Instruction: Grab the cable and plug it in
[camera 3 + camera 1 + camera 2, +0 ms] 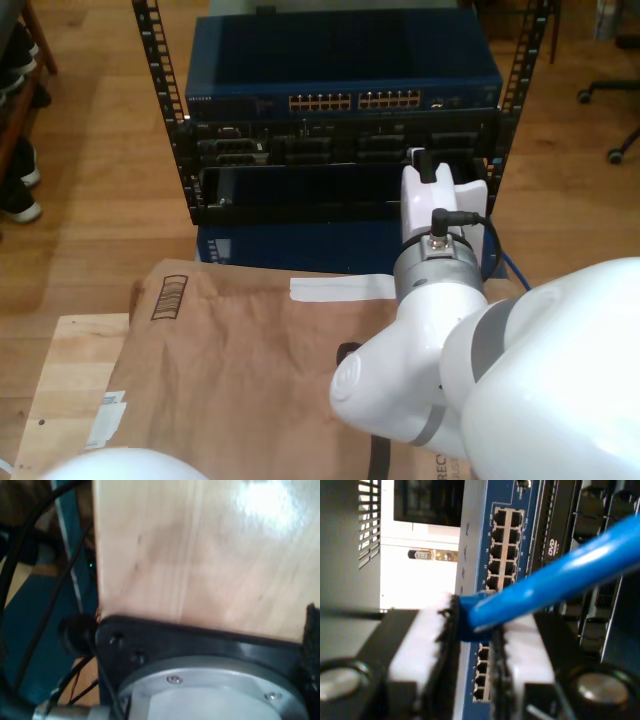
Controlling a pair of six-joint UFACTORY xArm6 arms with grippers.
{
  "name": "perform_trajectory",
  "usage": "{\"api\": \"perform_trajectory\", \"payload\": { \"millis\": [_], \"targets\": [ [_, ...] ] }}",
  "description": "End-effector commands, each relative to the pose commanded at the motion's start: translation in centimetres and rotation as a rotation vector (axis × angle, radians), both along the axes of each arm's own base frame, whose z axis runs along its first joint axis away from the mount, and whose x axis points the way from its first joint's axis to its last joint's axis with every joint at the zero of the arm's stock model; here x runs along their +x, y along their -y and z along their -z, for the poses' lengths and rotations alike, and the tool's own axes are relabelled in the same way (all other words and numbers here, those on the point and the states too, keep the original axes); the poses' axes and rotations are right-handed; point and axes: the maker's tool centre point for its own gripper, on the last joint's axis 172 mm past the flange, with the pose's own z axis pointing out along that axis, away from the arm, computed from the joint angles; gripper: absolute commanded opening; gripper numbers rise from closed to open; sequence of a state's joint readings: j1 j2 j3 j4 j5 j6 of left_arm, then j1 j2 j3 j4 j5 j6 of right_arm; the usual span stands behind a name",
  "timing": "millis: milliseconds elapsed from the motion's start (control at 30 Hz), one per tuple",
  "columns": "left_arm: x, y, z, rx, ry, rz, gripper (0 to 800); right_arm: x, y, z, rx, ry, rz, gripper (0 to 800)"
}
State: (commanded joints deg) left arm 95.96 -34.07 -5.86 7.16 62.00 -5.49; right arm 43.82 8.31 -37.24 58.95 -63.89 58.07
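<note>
My second gripper (477, 630) is clamped on the blue Ethernet cable (560, 577), the white pads (417, 645) pressed on either side of it, and the cable runs away up and past the camera (its plug end is hidden between the pads, so I can't make it out). Right behind the pinched cable stands the blue network switch (485, 545), its rows of ports (502, 550) facing me.

In the exterior view the switch (345, 75) sits at the top of a black rack (160, 100), with darker units (340, 150) under it. A white arm (440, 240) reaches toward the rack from the exterior view's right, and a short stretch of the cable (510, 268) shows just beside it.

My first wrist view looks at a pale wooden board (200, 555) and a black mounting plate (190, 640); my first gripper is open.
</note>
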Motion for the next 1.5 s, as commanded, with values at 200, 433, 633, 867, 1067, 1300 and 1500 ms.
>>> {"api": "perform_trajectory", "payload": {
  "millis": [200,433,633,867,1067,1300,1500],
  "targets": [
    [0.2,0.9,1.2,-0.028,0.019,-0.028,799,-0.4,0.5,0.9,-0.015,-0.017,0.004,1],
    [0.3,1.1,1.3,-0.039,0.026,-0.027,799,-0.5,0.9,0.8,-0.011,-0.015,0.015,1],
    [0.4,1.2,1.4,-0.040,0.026,-0.027,799,-0.5,1.0,0.1,-0.007,-0.002,0.015,0],
    [0.4,1.2,1.4,-0.040,0.026,-0.027,799,-2.8,1.3,-0.7,-0.049,0.041,0.012,0],
    [0.3,1.1,1.3,-0.039,0.026,-0.027,799,-2.9,0.5,1.2,-0.082,0.013,-0.002,0],
    [0.4,1.2,1.4,-0.040,0.026,-0.027,799,-1.8,0.0,0.4,-0.061,0.032,0.008,0],
    [0.4,1.2,1.4,-0.040,0.026,-0.027,799,-1.0,0.4,0.0,-0.070,0.039,0.023,0]
  ]
}}
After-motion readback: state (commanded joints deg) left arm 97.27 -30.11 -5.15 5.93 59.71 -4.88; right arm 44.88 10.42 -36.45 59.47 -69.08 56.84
